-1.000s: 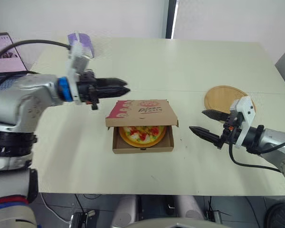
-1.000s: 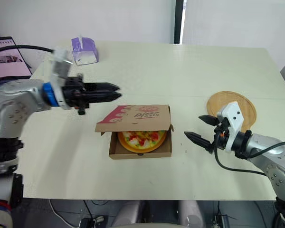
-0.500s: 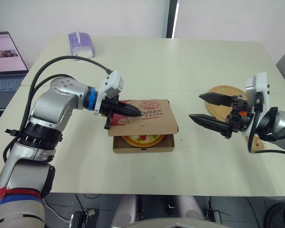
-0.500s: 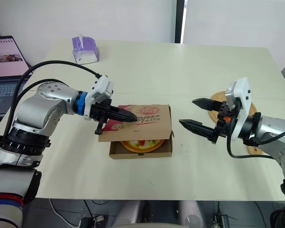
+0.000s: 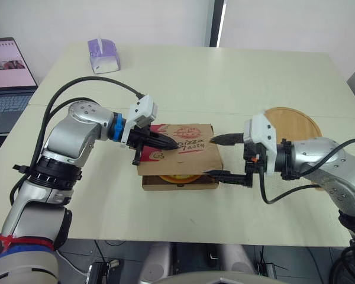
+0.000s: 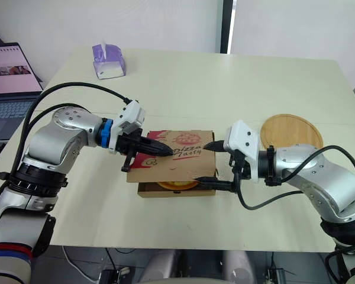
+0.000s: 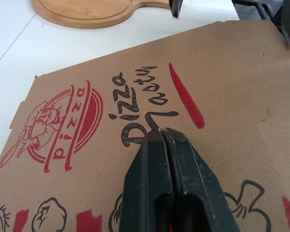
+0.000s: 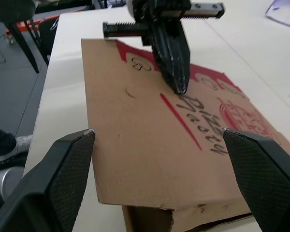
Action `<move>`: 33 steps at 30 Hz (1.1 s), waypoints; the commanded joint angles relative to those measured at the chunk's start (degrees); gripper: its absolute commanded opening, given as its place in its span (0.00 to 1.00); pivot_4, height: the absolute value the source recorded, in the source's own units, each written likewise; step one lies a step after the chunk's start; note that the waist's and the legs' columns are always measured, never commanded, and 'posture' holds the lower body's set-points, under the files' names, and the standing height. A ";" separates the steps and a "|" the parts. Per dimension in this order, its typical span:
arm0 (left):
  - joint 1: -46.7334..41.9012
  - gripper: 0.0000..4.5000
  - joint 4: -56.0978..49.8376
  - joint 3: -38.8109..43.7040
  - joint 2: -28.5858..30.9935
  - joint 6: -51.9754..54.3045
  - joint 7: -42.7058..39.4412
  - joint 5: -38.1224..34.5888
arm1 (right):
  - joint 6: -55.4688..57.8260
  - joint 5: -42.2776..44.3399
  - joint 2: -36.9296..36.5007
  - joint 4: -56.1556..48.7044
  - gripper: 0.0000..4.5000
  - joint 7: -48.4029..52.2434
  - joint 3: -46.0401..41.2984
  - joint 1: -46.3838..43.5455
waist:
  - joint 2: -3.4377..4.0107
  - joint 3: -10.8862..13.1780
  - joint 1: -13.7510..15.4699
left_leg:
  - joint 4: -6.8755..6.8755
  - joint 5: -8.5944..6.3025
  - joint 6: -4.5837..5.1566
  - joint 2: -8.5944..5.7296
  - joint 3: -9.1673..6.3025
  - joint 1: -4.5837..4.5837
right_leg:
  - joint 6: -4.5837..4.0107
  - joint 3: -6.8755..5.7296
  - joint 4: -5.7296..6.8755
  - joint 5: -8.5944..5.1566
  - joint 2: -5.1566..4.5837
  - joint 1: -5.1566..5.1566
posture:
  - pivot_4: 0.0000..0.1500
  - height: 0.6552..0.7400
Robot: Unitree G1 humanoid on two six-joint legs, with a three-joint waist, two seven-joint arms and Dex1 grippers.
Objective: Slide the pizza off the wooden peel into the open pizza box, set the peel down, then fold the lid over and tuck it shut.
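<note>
We judge the job nearly done. On our left, the left gripper point(image 5: 174, 144) has its two fingers pressed together, holding nothing, and its tip rests on the lid point(image 5: 189, 152) of the pizza box point(image 5: 180, 185), which lies almost flat. The pizza point(image 5: 176, 177) sits inside, a sliver of it showing in the front gap under the lid. The right gripper point(image 5: 210, 157) is spread wide at the box's right end, one finger by the lid's far corner and one low along the front wall, gripping nothing. Further right the wooden peel point(image 5: 290, 121) lies on the table point(image 5: 254, 77), apart from the box. What we reckon is left is pressing the lid fully down and tucking it. The head views show the gap and the pizza. The left wrist view shows the tip touching the printed lettering. The right wrist view shows the lid's near edge not yet seated on the box wall.
</note>
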 commanded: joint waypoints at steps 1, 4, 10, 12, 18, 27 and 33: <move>0.03 0.01 -1.97 2.02 -0.28 0.02 -0.04 -0.18 | -4.45 -5.70 -1.07 -0.25 1.00 2.10 1.53 0.08 | 0.00 0.00 -0.02 | 0.00 0.00 0.00 0.00 0.00 0.00 | 0.00 0.00 0.00 0.00 0.00 0.00 | 1.00 0.82; 0.34 0.01 -2.33 2.12 -0.33 0.17 0.01 -0.34 | -7.14 -10.26 -0.74 0.78 1.00 2.40 3.14 0.13 | 0.00 0.00 -0.06 | 0.02 0.00 0.00 0.00 0.00 0.01 | 0.00 0.00 0.04 0.00 0.00 0.00 | 1.00 0.82; 0.38 0.01 -2.60 2.36 -0.57 0.54 0.00 -0.57 | -12.86 -17.84 -0.89 1.37 1.00 4.56 6.17 0.86 | 0.00 0.00 -0.06 | 0.03 0.01 -0.01 0.00 0.01 0.01 | 0.00 0.00 0.04 0.00 0.00 -0.01 | 1.00 0.82; 0.38 0.01 -2.75 2.46 -0.62 0.73 -0.01 -0.64 | -13.40 -18.58 -0.47 1.06 1.00 5.18 6.37 1.28 | 0.00 0.00 -0.07 | 0.03 0.01 -0.01 0.00 0.01 0.01 | 0.00 0.00 0.04 0.00 0.00 -0.01 | 1.00 0.82; 0.92 0.01 -3.57 2.53 -0.51 1.30 -0.08 -0.77 | -15.09 -22.62 -0.41 0.75 1.00 6.82 8.63 1.86 | 0.00 0.00 -0.07 | 0.04 0.01 -0.01 0.00 0.01 0.01 | 0.00 0.00 0.05 0.00 0.00 -0.01 | 1.00 0.82; 1.83 0.01 -4.82 2.49 -0.04 1.90 -0.63 -0.99 | -19.56 -31.70 4.21 5.23 1.00 4.13 10.19 -1.72 | 0.00 0.00 -0.10 | 0.06 0.01 -0.03 0.00 0.02 0.02 | -0.01 0.00 0.09 0.00 0.00 -0.02 | 1.00 0.82; 2.25 0.01 -5.17 2.13 0.47 1.59 -1.34 -0.55 | -18.34 -31.60 5.86 5.40 1.00 4.50 8.79 -2.78 | 0.00 0.00 -0.11 | 0.06 0.02 -0.03 0.00 0.01 0.02 | -0.01 0.00 0.10 0.01 0.00 -0.03 | 1.00 0.82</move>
